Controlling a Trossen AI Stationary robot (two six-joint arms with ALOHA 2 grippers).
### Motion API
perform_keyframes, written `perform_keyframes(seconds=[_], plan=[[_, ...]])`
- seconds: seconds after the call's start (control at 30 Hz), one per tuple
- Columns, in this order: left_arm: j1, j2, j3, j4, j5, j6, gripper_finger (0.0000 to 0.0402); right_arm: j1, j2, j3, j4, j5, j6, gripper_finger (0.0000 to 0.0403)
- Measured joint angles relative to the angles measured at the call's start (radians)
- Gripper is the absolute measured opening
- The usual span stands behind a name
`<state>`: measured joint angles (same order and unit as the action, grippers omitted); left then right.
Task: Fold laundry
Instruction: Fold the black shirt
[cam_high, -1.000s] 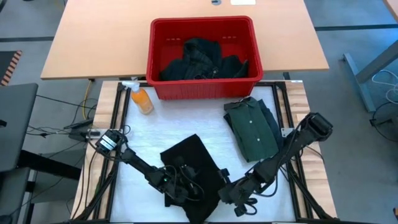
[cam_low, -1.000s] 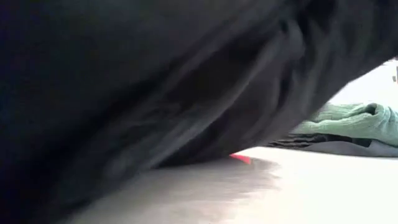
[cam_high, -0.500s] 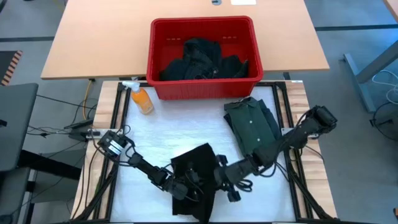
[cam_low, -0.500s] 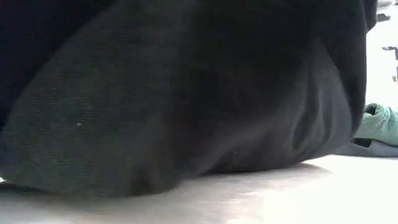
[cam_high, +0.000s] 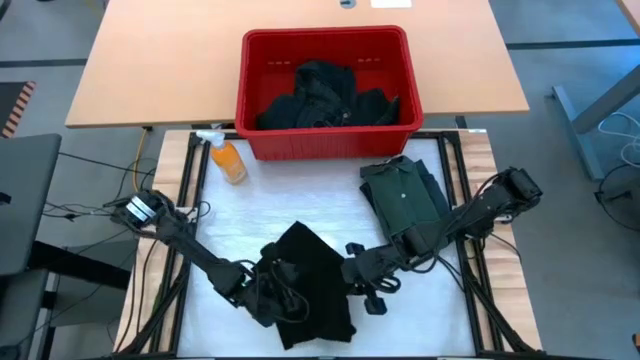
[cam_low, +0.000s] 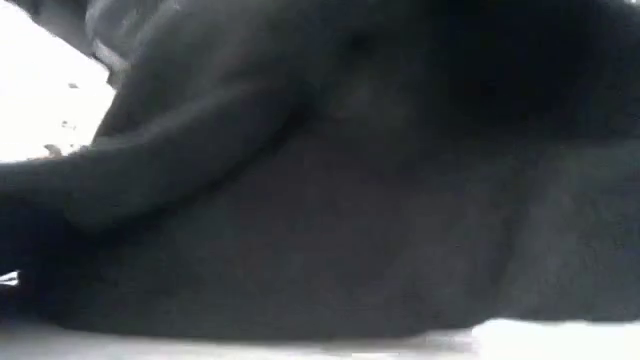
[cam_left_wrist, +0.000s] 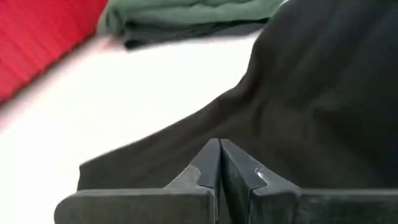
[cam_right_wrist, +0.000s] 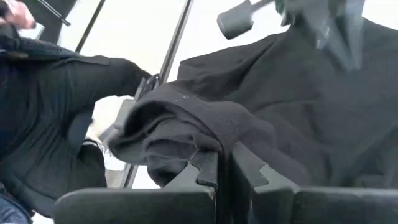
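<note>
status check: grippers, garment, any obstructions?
Left gripper shut at black garment. Right gripper shut on its bunched edge. Green shirt folded aside. No obstruction seen.

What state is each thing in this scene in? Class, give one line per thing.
black garment: bunched on the table, partly folded.
green shirt: folded, lying flat.
clothes in the red basket: unfolded heap.
left gripper: shut, at the black garment.
right gripper: shut on the black garment's edge.
spray bottle: standing upright.
</note>
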<state>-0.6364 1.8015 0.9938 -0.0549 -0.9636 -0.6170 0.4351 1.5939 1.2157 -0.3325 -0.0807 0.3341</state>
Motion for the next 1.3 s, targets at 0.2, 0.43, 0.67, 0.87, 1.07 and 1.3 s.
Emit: perform_keyframes(seconds=[0.2,0.43,0.67,0.87,1.07,1.3], plan=[[-0.048,0.126,-0.058,0.272,0.070,-0.043,0.0000,-0.005,-0.001,0.000,0.014,0.001,0.022,0.0033],[-0.116,0.223,-0.004,0.304,0.025,-0.130,0.0000,-0.040,-0.001,0.005,0.012,0.000,0.048,0.0033],[-0.107,0.373,0.046,0.422,0.085,-0.172,0.0000,-0.087,0.000,0.069,0.021,-0.025,0.079,0.0033],[-0.092,0.421,0.119,0.523,0.198,-0.016,0.0000,-0.161,0.040,0.090,0.023,-0.034,0.126,0.0033],[-0.088,0.397,0.145,0.457,0.260,0.061,0.0000,-0.241,0.121,0.096,-0.008,-0.083,0.137,0.0033],[-0.138,0.236,0.143,0.107,0.134,0.017,0.0000,-0.282,0.243,0.096,-0.025,-0.128,0.131,0.0033]])
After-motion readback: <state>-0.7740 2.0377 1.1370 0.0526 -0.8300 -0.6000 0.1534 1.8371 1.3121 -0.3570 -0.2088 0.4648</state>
